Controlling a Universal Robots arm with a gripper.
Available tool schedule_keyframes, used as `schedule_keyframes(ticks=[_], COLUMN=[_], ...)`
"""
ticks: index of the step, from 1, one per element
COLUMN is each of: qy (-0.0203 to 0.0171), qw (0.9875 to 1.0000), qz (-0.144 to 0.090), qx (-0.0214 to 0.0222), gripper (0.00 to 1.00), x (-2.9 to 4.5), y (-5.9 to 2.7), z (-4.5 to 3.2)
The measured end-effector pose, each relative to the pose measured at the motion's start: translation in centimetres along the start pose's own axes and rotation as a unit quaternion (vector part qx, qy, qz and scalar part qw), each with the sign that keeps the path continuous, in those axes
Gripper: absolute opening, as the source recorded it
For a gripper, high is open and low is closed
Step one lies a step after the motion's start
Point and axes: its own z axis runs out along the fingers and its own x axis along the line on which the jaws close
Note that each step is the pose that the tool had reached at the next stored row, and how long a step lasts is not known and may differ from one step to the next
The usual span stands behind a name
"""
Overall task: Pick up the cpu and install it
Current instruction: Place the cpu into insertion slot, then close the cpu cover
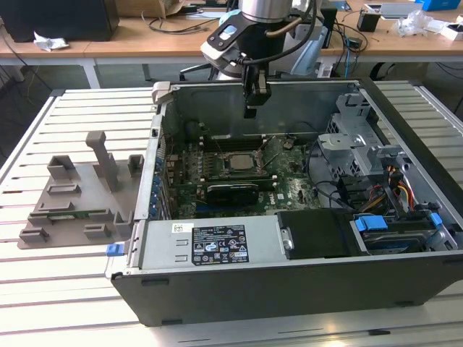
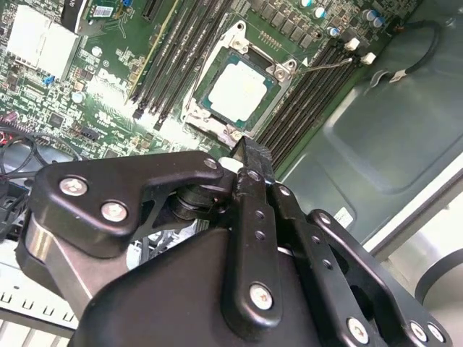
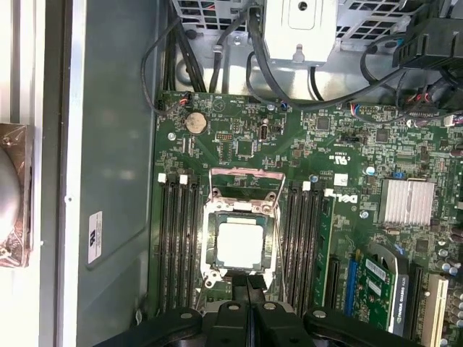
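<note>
The cpu (image 1: 237,160) (image 2: 239,88) (image 3: 239,244), a silvery square chip, lies flat in the motherboard socket inside the open computer case (image 1: 289,282). The socket's metal load frame (image 3: 242,184) stands swung open beside it. My gripper (image 1: 251,108) (image 2: 249,155) (image 3: 246,283) hangs above the board, a short way off the socket's edge and well above the chip. Its black fingers are pressed together with nothing between them.
A grey plastic holder tray (image 1: 72,195) lies on the slatted table at the exterior view's left. Memory slots (image 3: 177,231) flank the socket. A drive cage (image 1: 354,137) and cables (image 1: 394,188) fill the case's right side. A heat sink (image 3: 409,201) stands on the board.
</note>
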Motion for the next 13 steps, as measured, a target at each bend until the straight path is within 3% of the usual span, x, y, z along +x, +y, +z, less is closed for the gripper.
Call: schedule_keyframes(ticks=[6,7,9,12,13], qy=[0.0001,0.0002,0.0003,0.0085,0.0081], qw=[1.0000,1.0000,1.0000,0.9999,0.9999], qz=[0.000,0.000,-0.001,-0.004,-0.008], qx=[0.0000,0.0000,0.0018,0.0071,0.0081], gripper=[0.11,0.11,0.11,0.11,0.11], x=[0.00,-0.02,-0.12,-0.25,-0.30], y=[0.05,0.36,2.18,4.70,5.18], z=[0.00,-0.02,-0.12,-0.09,0.23])
